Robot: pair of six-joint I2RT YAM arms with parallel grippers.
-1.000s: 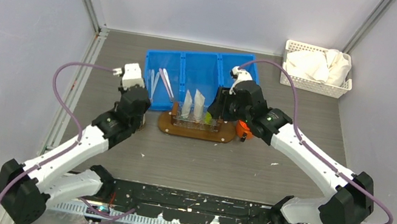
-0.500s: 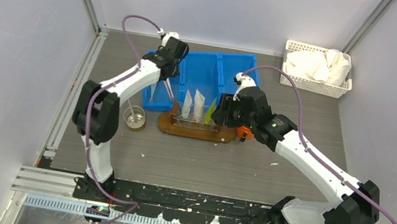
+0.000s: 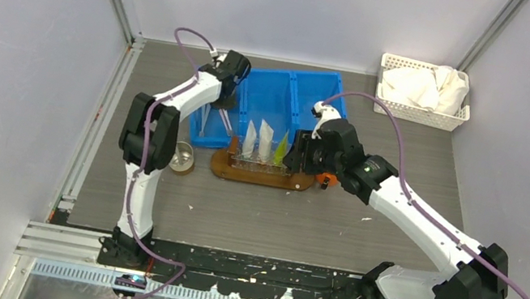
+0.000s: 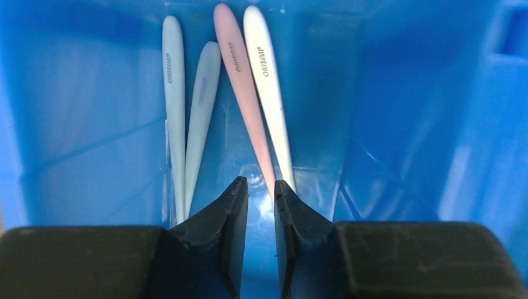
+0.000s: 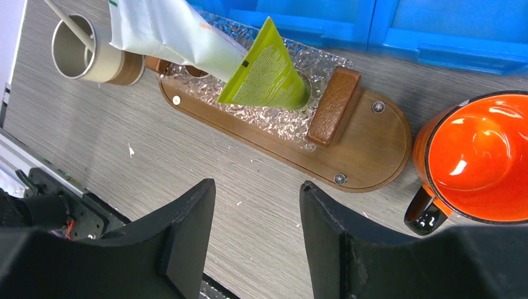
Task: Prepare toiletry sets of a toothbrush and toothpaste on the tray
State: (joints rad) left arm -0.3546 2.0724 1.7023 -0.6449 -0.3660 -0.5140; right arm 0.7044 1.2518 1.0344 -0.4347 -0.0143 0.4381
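The dark-brown tray (image 3: 261, 174) lies in front of the blue bin (image 3: 267, 92). Two white toothpaste tubes (image 3: 250, 139) and a yellow-green tube (image 3: 280, 152) stand in its clear holder. In the right wrist view the yellow-green tube (image 5: 268, 68) and a white tube (image 5: 168, 31) lean over the tray (image 5: 367, 156). Several toothbrushes (image 4: 240, 81), pale blue, pink and white, lie in the bin's left compartment. My left gripper (image 4: 260, 187) hangs just above them with a narrow gap, empty; the top view shows it too (image 3: 230, 69). My right gripper (image 5: 258, 187) is partly open and empty by the tray's right end.
An orange cup (image 5: 479, 162) stands at the tray's right end. A small cup (image 5: 87, 50) with a stick in it stands off the tray's left end. A white lattice basket (image 3: 424, 83) with cloths sits at the back right.
My left arm moved sideways and down to the bin's left compartment, over the toothbrushes. My right gripper shifted slightly right and nearer.
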